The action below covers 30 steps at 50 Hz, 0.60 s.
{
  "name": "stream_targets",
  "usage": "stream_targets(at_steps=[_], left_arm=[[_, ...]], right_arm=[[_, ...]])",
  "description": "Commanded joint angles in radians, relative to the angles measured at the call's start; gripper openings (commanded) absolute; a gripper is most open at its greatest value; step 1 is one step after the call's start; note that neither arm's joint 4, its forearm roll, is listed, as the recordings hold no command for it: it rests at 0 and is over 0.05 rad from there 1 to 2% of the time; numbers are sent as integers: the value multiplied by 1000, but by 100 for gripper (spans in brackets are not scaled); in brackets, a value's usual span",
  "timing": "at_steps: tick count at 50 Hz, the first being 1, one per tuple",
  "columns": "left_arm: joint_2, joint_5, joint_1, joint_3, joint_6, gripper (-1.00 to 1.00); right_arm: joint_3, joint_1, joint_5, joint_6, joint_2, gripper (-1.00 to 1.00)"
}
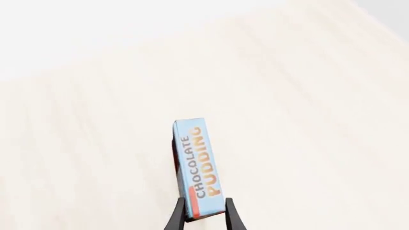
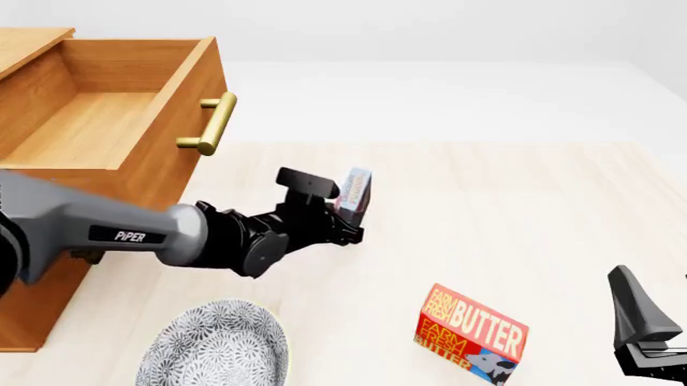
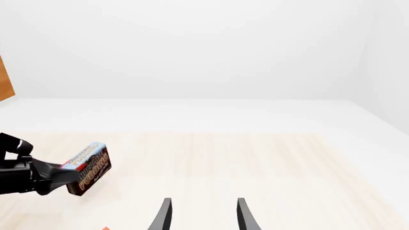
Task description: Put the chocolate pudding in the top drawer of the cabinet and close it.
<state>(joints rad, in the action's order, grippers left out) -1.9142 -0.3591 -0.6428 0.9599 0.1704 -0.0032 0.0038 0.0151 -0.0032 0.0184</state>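
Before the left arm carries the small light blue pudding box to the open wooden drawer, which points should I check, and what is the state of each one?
1. Left gripper shut on the small light blue chocolate pudding box: ok.
2. Box lifted off the pale wooden table: ok, seen in the right wrist view.
3. Orange-brown top drawer with brass bar handle pulled open: ok.
4. Drawer inside free of things: ok for the part shown; its far left is out of frame.
5. Right gripper open, holding nothing, away from the path: ok.
6. Red-and-yellow butter box and patterned grey bowl away from the path: ok.
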Motion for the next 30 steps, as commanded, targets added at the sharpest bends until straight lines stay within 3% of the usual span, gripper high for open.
stream_targets(at_steps=[1,30], left_arm=[[65,-7,-12,-37,-22,-100],[258,-5,-45,-148,-62,-100]], right_arm=[[0,0,0,0,0,100],[0,0,0,0,0,100]])
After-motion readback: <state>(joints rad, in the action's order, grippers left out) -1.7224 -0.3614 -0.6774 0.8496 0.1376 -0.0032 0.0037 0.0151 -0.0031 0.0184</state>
